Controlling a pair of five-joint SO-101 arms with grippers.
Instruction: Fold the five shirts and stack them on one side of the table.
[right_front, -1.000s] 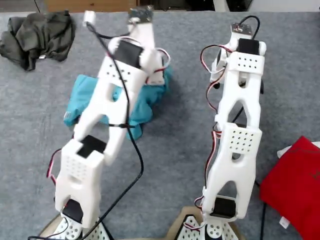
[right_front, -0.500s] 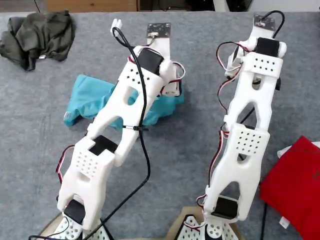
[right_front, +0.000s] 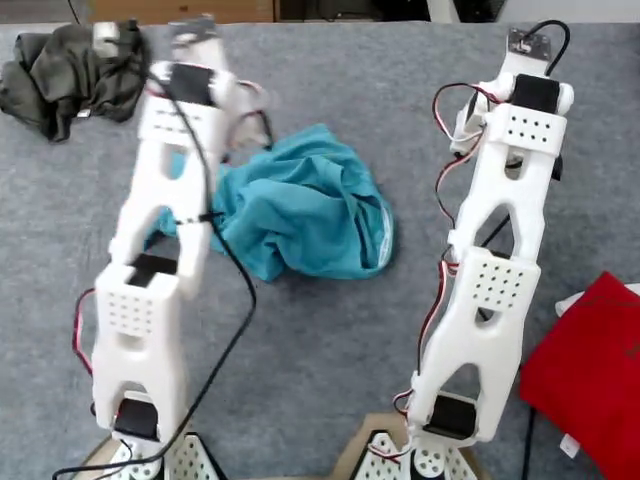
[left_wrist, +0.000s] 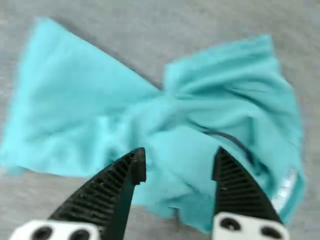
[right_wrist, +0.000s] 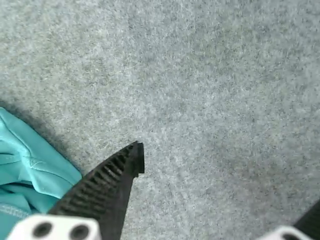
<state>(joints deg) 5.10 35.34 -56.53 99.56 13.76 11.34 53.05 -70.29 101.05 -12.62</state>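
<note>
step: likely flattening teal shirt (right_front: 300, 215), centre frame | left gripper (left_wrist: 179, 157) apart above it | right gripper (right_wrist: 225, 185) apart, empty | next: pinch an edge

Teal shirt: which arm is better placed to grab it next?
Probably left: the left gripper, open, points straight at the teal shirt. The right gripper points at bare mat beside the shirt's edge.

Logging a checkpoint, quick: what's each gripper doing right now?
Left gripper: open, holding nothing, over the teal shirt.
Right gripper: open, holding nothing.
</note>
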